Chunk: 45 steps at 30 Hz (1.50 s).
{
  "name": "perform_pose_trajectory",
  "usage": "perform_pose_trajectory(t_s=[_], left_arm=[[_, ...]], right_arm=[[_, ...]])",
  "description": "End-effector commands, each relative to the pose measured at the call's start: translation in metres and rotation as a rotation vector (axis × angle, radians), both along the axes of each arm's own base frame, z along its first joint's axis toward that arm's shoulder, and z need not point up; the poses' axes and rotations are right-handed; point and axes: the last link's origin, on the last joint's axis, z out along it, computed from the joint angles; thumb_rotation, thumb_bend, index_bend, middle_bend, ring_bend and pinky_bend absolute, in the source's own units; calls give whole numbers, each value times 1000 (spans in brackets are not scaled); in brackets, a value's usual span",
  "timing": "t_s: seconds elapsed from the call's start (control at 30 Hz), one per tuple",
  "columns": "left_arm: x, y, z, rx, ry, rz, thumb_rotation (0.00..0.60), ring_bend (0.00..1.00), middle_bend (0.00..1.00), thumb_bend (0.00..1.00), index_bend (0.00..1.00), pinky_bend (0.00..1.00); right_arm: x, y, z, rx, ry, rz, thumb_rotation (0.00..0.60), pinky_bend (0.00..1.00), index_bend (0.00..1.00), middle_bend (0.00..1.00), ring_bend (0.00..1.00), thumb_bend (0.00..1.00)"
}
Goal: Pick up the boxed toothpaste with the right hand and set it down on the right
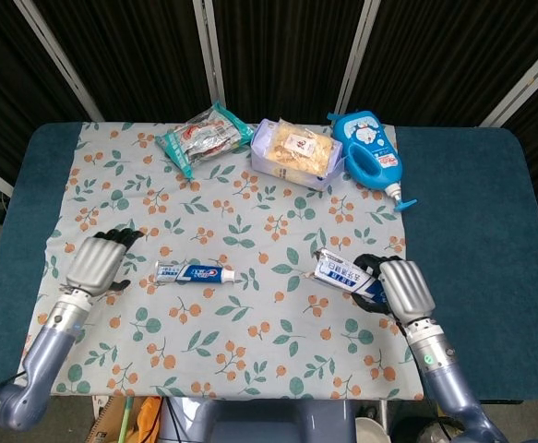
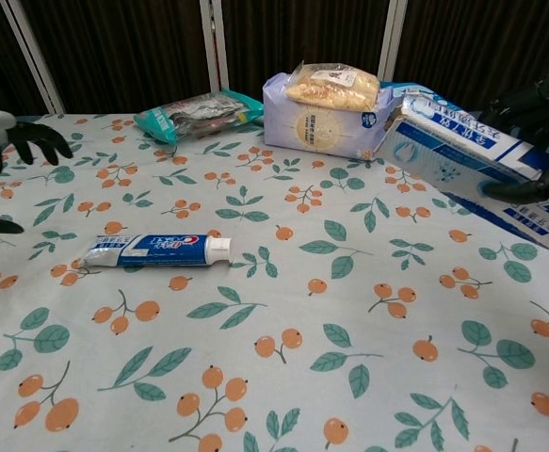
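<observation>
Right hand [image 1: 400, 286] gripped the toothpaste box [image 1: 342, 273], fingers wrapped round its near end, lifted tilted off the cloth [image 1: 250, 231] for carrying rightward; left hand [image 1: 98, 261] hung loosely spread, empty.

The tablecloth [image 1: 250, 351] is matt woven cloth printed with leaves and berries; the table [image 1: 472, 185] beneath wears a dull, felt-like blue cover; the toothpaste box [image 2: 453, 146] looks like smooth, lightly glossy card; the toothpaste tube [image 1: 195, 272] is shiny plastic; the snack packet [image 1: 204, 137] at the far edge is crinkled glossy foil; the biscuit bag [image 2: 326, 113] is clear, glossy film; the blue bottle [image 1: 368, 152] is smooth hard plastic.
</observation>
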Motion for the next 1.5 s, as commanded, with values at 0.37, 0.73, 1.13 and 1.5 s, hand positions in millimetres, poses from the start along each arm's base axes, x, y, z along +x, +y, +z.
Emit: perform_pose_trajectory(t_s=[0.37,0.73,1.13,1.5], left_arm=[[37,26,-62,-102,101,-44,600,366,339,171,296,432],[44,17,-83,-167,105,-37,600,451,441,223,371,501],[37,20,-72,-131,169,-87,600,684,701,480,612,660],[85,51,-24,22,203,-349,600,687,703,481,615,662]], right_arm=[[-9,-3,7,-17,-30,-9,600,446,476,554,532,290],[-11,-4,11,-31,-49,-13,600,446,476,554,532,289],[-11,-4,12,-34,-56,-13,600,446,476,554,532,289],[-6,-1,15,-35,-87,12,600,446,476,554,532,290]])
